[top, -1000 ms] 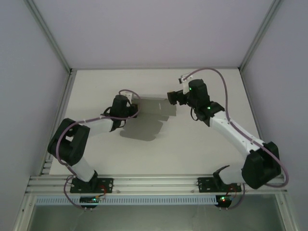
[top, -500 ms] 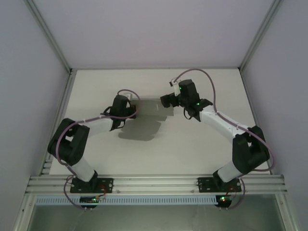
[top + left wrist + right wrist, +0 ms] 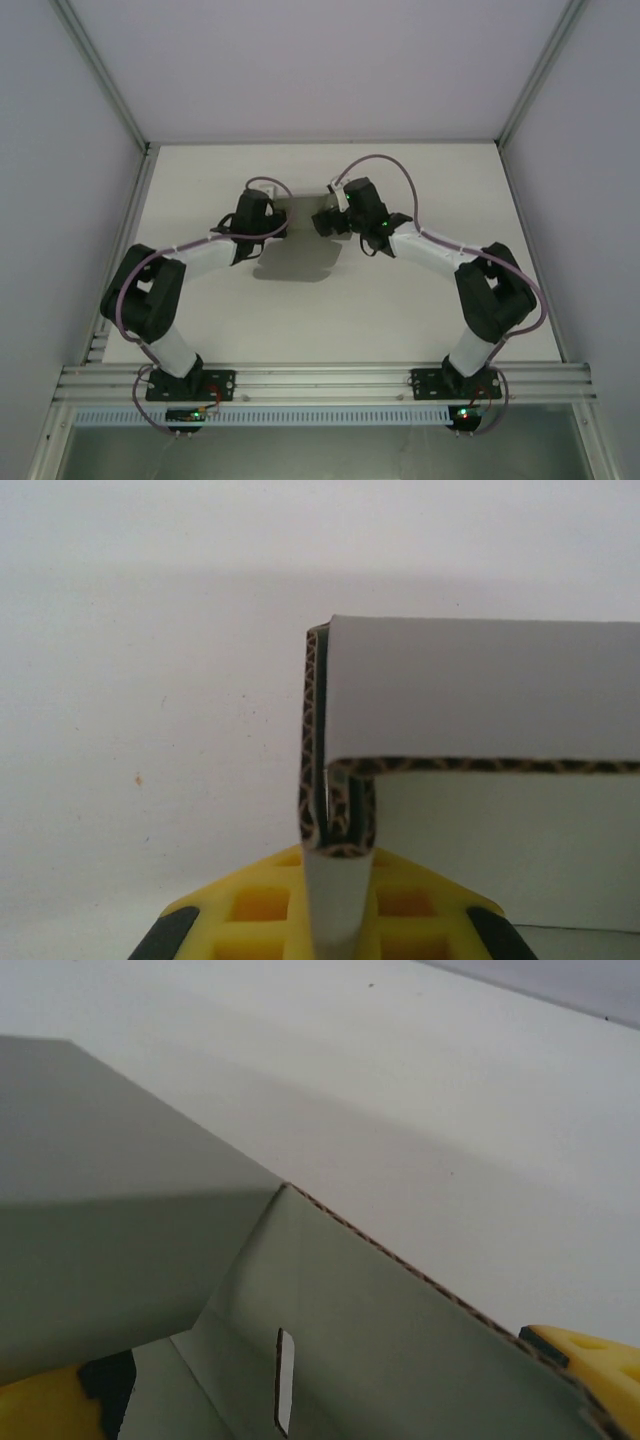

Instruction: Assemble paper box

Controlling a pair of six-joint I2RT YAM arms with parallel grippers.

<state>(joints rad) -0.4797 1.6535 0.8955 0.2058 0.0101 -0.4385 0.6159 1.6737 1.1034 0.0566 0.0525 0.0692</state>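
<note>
Since a second ago the right gripper (image 3: 322, 222) has swung toward 9 o'clock and reached the paper box (image 3: 300, 209). Its jaws are spread wide, with a slotted panel between its yellow fingers (image 3: 590, 1355). The left gripper (image 3: 276, 214), at the box's 9 o'clock, is clenched on a corrugated wall edge. The box sits mid-table toward 12 o'clock, its shadow falling toward 6 o'clock. Bare table (image 3: 420, 310) lies open at 3 and 6 o'clock.

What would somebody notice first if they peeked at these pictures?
A grey paper box in the middle of the white table, a gripper at each end. The left gripper pinches its folded edge between yellow fingers; the right gripper is wide open, with a box wall between its fingers.
</note>
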